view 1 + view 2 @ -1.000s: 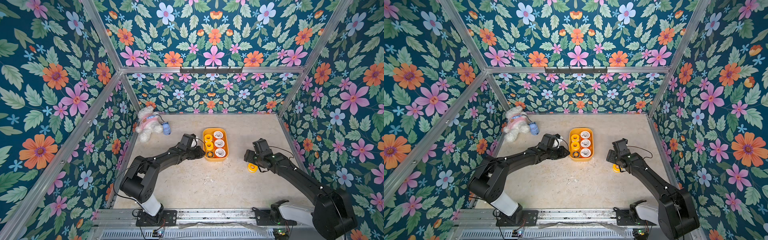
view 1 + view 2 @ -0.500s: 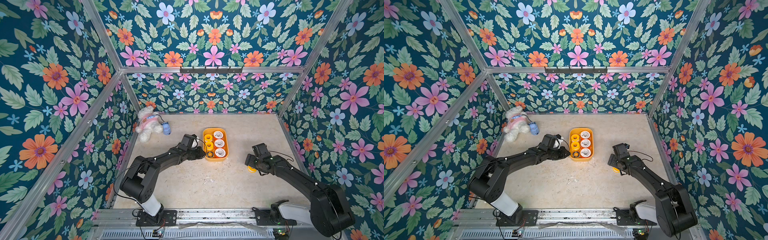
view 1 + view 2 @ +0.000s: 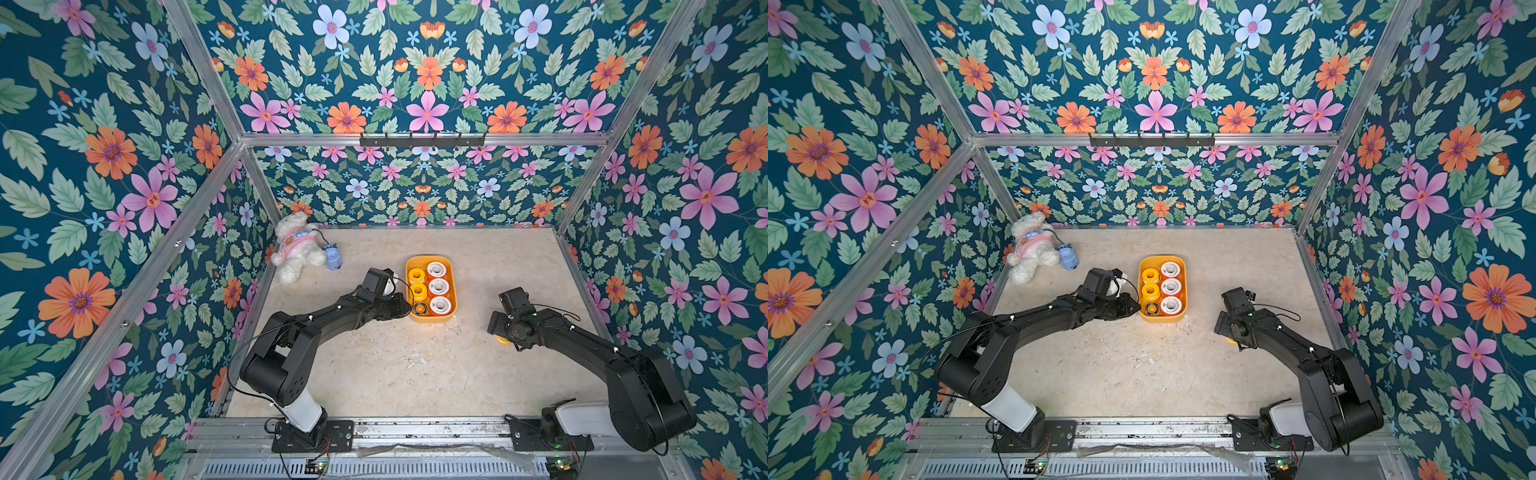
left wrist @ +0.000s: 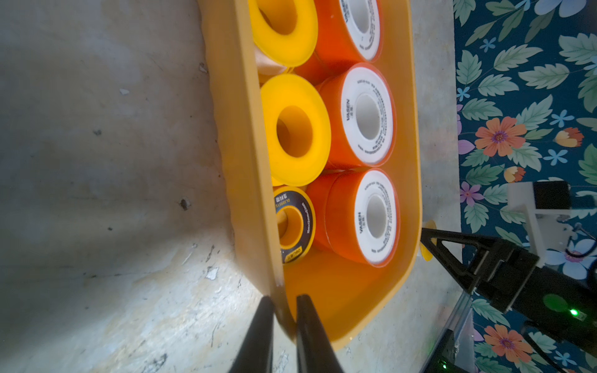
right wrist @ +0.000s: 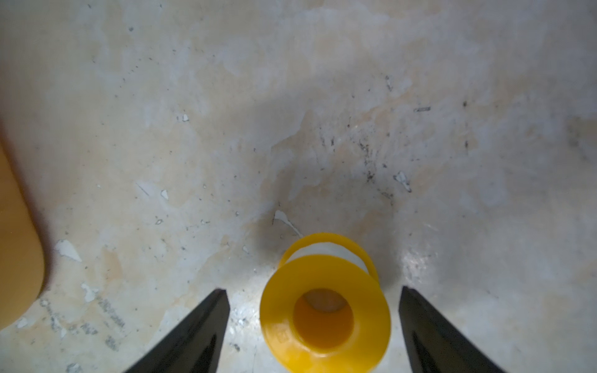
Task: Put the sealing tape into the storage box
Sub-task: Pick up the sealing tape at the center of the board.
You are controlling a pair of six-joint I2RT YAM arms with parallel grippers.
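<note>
Six round plastic tape spools sit in the shallow yellow plastic storage tub mid-table in both top views. You've got a seventh, all-yellow spool loose on the table to its right. Mottled beige tabletop, scuffed; floral-papered walls, aluminium frame, white plush toy in the far-left corner.

Left wrist view: left gripper pinched tight on the tub's wall near a corner.

Right wrist view: right gripper spread wide, straddling the loose spool, not touching it.

Right jaws dropped astride the yellow spool; left jaws tightened on the storage box.
</note>
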